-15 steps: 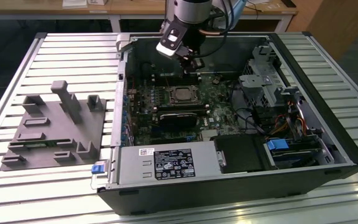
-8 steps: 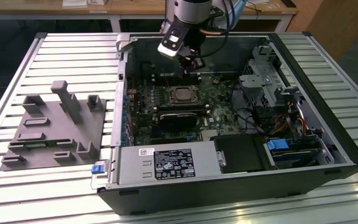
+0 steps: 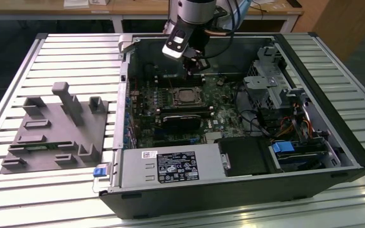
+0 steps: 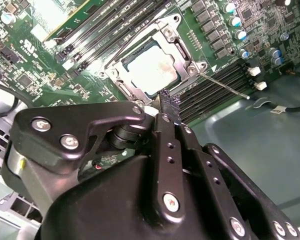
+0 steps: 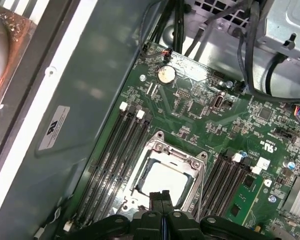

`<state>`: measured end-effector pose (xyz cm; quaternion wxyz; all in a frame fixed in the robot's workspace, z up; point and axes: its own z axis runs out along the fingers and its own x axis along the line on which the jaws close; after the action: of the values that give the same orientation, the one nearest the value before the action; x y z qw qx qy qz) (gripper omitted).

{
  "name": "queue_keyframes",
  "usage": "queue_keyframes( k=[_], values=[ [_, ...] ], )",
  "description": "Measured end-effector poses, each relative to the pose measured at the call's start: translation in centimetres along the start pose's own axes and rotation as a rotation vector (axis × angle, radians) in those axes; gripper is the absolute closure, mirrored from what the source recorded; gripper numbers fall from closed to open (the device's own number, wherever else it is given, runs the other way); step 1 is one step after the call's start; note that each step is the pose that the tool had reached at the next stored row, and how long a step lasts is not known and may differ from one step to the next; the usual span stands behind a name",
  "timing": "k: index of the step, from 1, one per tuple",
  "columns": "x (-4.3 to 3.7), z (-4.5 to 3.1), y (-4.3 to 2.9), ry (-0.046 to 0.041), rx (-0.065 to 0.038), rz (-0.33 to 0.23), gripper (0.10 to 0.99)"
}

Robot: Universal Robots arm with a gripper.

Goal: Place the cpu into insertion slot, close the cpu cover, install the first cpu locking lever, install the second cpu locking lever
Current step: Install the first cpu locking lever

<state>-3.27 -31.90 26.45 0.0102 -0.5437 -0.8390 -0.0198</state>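
Two wrist views show the cpu [image 5: 165, 181] seated in the insertion slot [image 4: 119, 76], with the cpu cover [image 5: 176, 156] lying flat around it. The gripper [image 5: 162, 200] hangs just above the socket's edge, its fingers pressed together and holding nothing. The second wrist view adds a thin locking lever [image 4: 225, 86] angled out over the memory slots [image 4: 200, 97]. The exterior view adds the open computer case [image 3: 233, 194] on a slatted table [image 3: 62, 52], with a grey fixture block [image 3: 55, 128] beside it.
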Motion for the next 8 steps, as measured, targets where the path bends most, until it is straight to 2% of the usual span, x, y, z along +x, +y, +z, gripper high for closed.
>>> queue_keyframes(
  k=[8],
  values=[
    [0.00, 0.00, 0.00, 0.0008, 0.002, -0.040, 0.980]
  ],
)
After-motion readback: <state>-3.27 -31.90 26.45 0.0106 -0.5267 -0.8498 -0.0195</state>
